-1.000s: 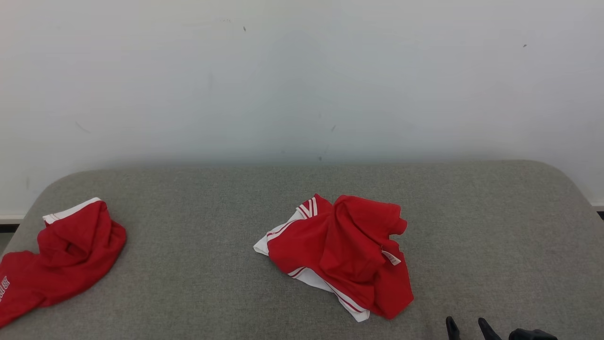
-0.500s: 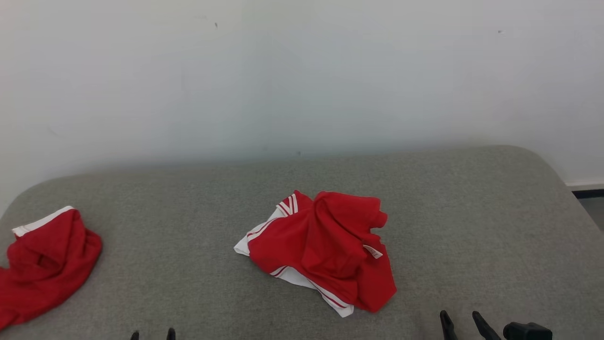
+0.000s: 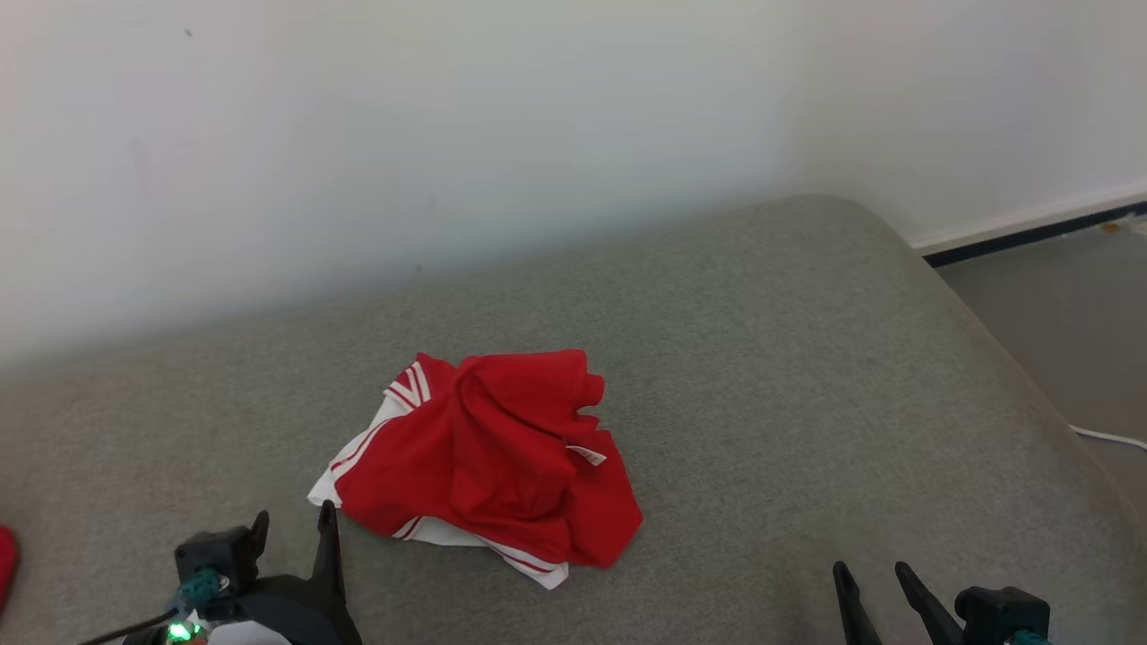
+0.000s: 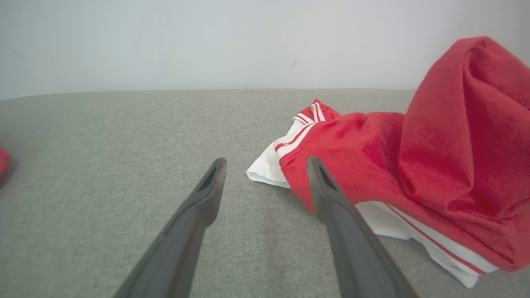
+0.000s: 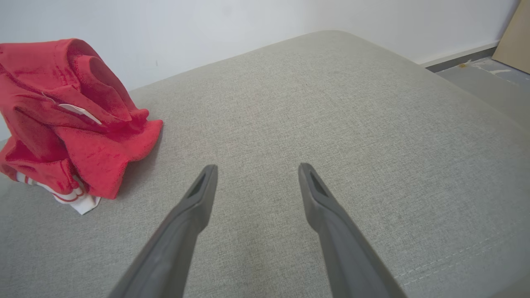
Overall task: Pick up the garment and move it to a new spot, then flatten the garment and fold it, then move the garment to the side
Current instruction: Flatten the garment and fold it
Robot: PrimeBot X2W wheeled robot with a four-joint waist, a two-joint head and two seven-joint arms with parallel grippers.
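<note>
- The view from the head has swung toward our right since a second ago, so the camera has moved and not the cloth. The grey floor (image 3: 1057, 305) and a white cable (image 3: 1107, 436) now show past the bed's rounded corner.
- The crumpled red garment with white striped trim (image 3: 488, 457) lies in the same heap on the grey fabric-covered padded surface (image 3: 789, 376), its small white label facing up. It sits toward the near middle, well clear of the white wall (image 3: 448, 134).
- Of the second red cloth (image 3: 4, 555), a sliver remains at the left edge.
- Our left gripper (image 3: 294, 515) has come up into the picture — half a second ago we saw its tips alone. Its fingers are spread wide and grip nothing. From its wrist (image 4: 266, 163), one finger crosses in front of the garment's (image 4: 414, 165) red edge, by the white corner; we cannot tell whether it touches.
- Our right gripper (image 3: 869, 573) stays low at the right, fingers spread and bare. From its wrist (image 5: 256, 167) it points over bare padding, with the garment (image 5: 70, 120) well off to one side.
</note>
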